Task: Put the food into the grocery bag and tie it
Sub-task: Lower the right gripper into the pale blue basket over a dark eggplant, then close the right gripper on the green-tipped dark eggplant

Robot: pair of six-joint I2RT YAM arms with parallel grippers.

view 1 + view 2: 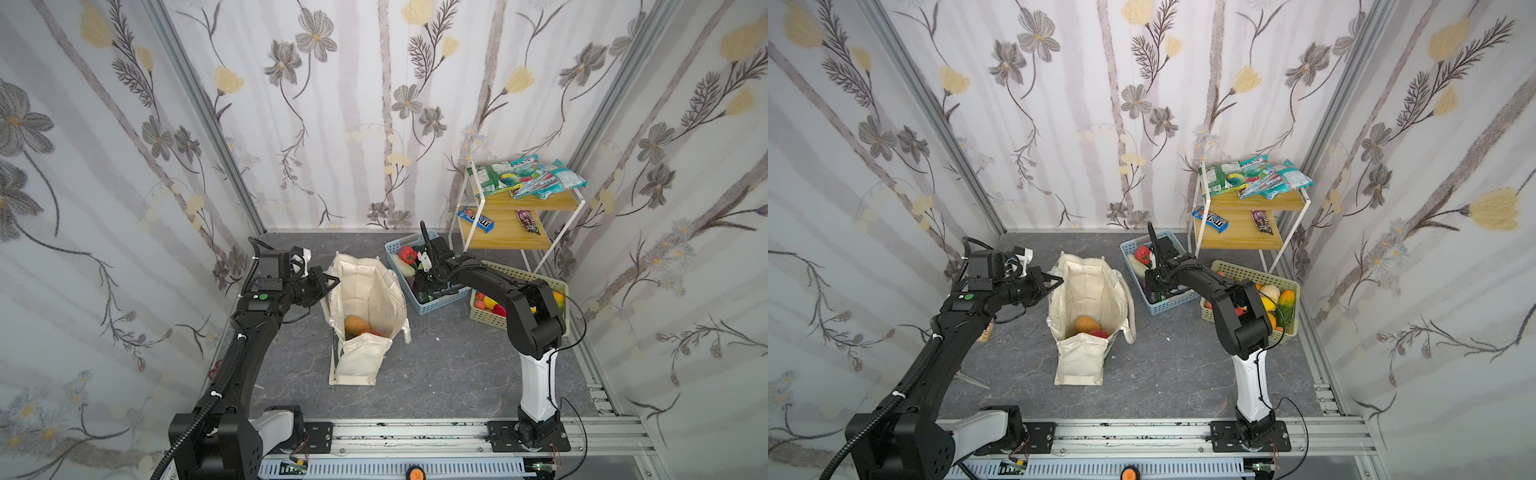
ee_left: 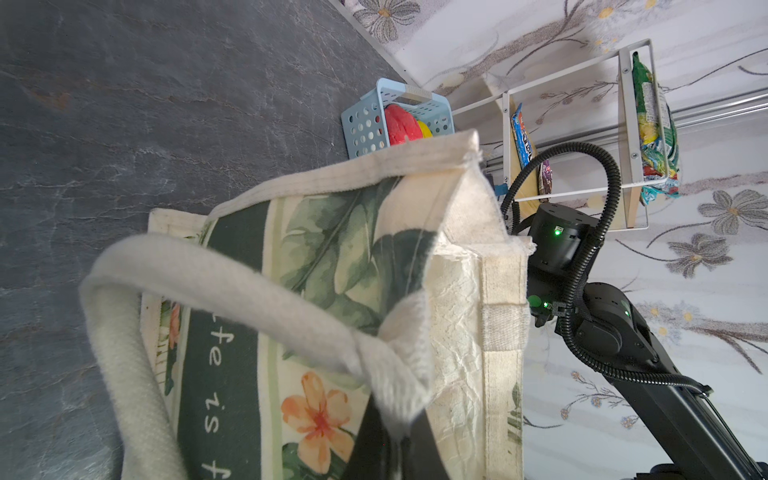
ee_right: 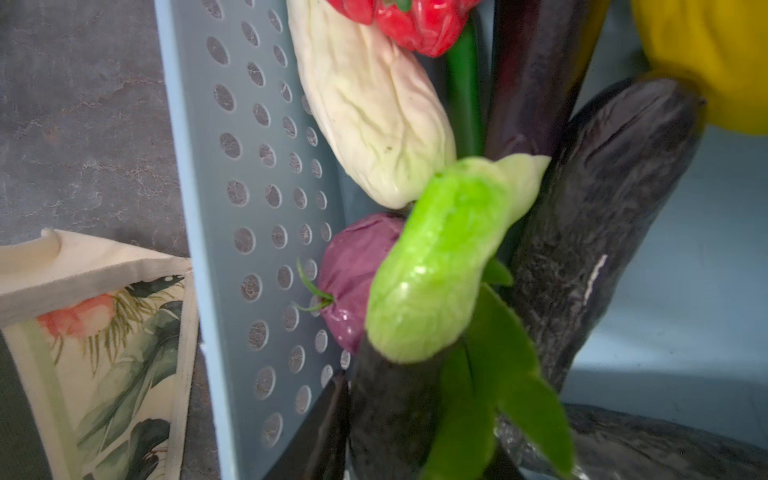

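Observation:
The cream floral grocery bag (image 1: 365, 299) (image 1: 1088, 291) stands open mid-floor. At its bottom lie a brown potato (image 1: 356, 325) (image 1: 1087, 324) and a red fruit (image 1: 374, 332). My left gripper (image 1: 333, 284) (image 2: 395, 436) is shut on the bag's rim where a handle (image 2: 174, 266) joins. My right gripper (image 1: 426, 291) (image 3: 395, 440) reaches down into the light blue basket (image 1: 440, 305) (image 3: 249, 208). Its jaws are closed round a dark green vegetable (image 3: 386, 390): one finger (image 3: 328, 424) lies against it, and green leaves hide the other. A green snack packet (image 1: 494, 178) lies on the shelf.
The blue basket also holds a red pepper (image 1: 408, 254), a pale cabbage (image 3: 374, 116), a purple onion (image 3: 353, 274) and a light green vegetable (image 3: 436, 270). A pale yellow basket (image 1: 1237, 270) of toy fruit stands right. The wire shelf (image 1: 519, 232) carries snacks. Scissors (image 1: 971, 380) lie left.

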